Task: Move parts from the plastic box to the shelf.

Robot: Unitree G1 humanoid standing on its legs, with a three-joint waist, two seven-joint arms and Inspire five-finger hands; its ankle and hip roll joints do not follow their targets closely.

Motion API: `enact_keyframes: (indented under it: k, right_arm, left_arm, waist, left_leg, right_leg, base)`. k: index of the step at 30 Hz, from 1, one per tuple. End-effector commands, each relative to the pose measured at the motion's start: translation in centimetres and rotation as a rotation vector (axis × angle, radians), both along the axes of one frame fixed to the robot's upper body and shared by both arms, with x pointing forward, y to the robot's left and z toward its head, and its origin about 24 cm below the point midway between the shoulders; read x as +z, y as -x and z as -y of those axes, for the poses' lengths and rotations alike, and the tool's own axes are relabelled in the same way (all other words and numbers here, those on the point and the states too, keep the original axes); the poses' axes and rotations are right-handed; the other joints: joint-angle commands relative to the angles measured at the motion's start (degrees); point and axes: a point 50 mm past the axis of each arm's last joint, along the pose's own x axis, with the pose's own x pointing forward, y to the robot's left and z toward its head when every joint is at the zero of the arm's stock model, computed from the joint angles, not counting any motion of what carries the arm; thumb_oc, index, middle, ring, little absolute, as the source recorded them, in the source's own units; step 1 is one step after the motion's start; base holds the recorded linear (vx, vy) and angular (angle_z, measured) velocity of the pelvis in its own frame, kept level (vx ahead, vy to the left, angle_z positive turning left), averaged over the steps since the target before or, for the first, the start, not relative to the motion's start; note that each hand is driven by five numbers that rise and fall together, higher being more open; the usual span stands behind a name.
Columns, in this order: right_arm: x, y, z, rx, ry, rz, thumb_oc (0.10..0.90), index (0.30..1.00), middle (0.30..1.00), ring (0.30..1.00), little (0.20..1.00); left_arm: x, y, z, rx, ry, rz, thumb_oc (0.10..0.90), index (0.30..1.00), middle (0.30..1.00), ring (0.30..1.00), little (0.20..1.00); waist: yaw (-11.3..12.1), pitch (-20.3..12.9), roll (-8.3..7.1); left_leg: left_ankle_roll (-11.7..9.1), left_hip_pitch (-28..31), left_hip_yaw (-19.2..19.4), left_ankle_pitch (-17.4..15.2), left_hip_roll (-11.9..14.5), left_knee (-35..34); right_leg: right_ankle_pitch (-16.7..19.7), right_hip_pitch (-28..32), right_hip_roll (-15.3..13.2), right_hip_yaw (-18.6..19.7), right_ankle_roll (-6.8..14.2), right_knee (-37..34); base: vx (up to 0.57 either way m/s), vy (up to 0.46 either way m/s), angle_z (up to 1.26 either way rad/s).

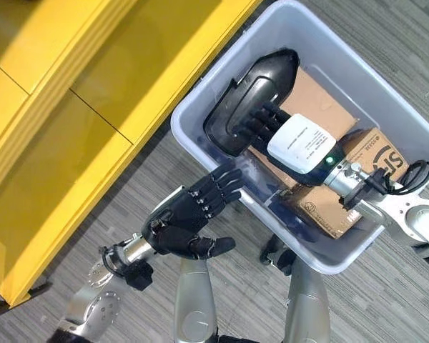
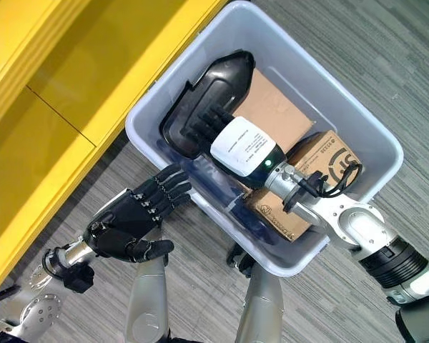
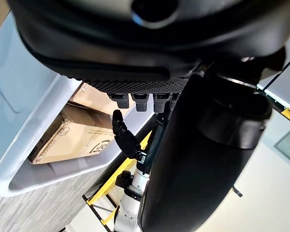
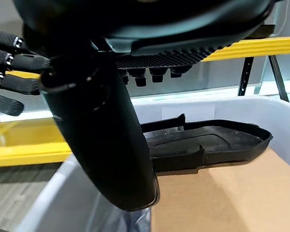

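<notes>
— Where is the black part (image 1: 254,100)?
— Lying in the grey plastic box (image 1: 404,121), at its far-left end, tilted, partly on a sheet of cardboard (image 1: 322,100); cardboard cartons (image 1: 343,182) at the near-right end.
— And the right hand (image 1: 268,121)?
— Reaching into the box from the right; fingers (image 2: 207,121) open above the part, not touching it yet — no grip in the right wrist view either, where the part (image 4: 208,145) lies just past the fingertips.
— The left hand (image 1: 189,218)?
— Outside the box, just beside its near-left wall; fingers slightly bent but relaxed, thumb spread — holding nothing.
— The yellow shelf (image 1: 79,100)?
— On the left, over the grey floor (image 1: 71,264); box's far corner close to its edge.
</notes>
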Motion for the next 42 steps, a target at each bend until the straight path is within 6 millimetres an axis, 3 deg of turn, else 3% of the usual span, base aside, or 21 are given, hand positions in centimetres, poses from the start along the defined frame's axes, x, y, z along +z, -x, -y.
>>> enact_keyframes:
  k: [1,10,23,42]
  right_arm:
    - [5.0,0.0,-1.6,0.064,-0.078,0.256,0.900,1.000,1.000,1.000,1.000]
    - [7.0,-1.6,-0.4,-0.041,-0.157,0.398,0.900,1.000,1.000,1.000,1.000]
    - [8.7,-3.5,1.2,-0.205,-0.201,0.389,0.900,1.000,1.000,1.000,1.000]
    - [6.2,-6.2,3.0,-0.383,-0.194,0.233,0.900,1.000,1.000,1.000,1.000]
  left_arm:
    - [1.8,0.6,1.2,-0.061,0.004,0.118,0.900,1.000,1.000,1.000,1.000]
    - [1.9,-0.1,1.4,-0.074,-0.019,0.110,0.900,1.000,1.000,1.000,1.000]
    - [2.7,-0.6,0.9,-0.091,-0.023,0.114,0.900,1.000,1.000,1.000,1.000]
    - [3.8,-1.5,0.5,-0.044,-0.057,0.143,0.900,1.000,1.000,1.000,1.000]
  waist:
    - [1.3,-1.0,-1.77]
    - [1.9,-1.0,-2.80]
    - [3.3,-1.0,-3.18]
    - [5.6,-1.0,-4.16]
  left_leg:
    - [3.7,-3.1,2.0,5.5,-4.6,-7.7]
    - [4.2,-7.4,0.1,5.5,-5.4,-7.0]
    - [5.3,-10.3,-1.3,4.7,-7.2,-5.4]
    - [6.5,-15.4,-3.4,4.1,-9.1,-2.9]
  right_leg:
    - [-4.3,0.5,6.1,-0.8,1.8,4.2]
    - [-3.4,-2.6,6.8,-1.5,2.0,4.2]
    - [-2.9,-4.4,6.3,-2.6,2.1,5.0]
    - [-3.0,-7.1,5.6,-5.4,2.1,6.8]
  base:
    - [0.07,-0.077,0.04]
    - [0.00,-0.018,0.05]
    - [0.00,0.001,0.01]
    - [0.01,-0.010,0.03]
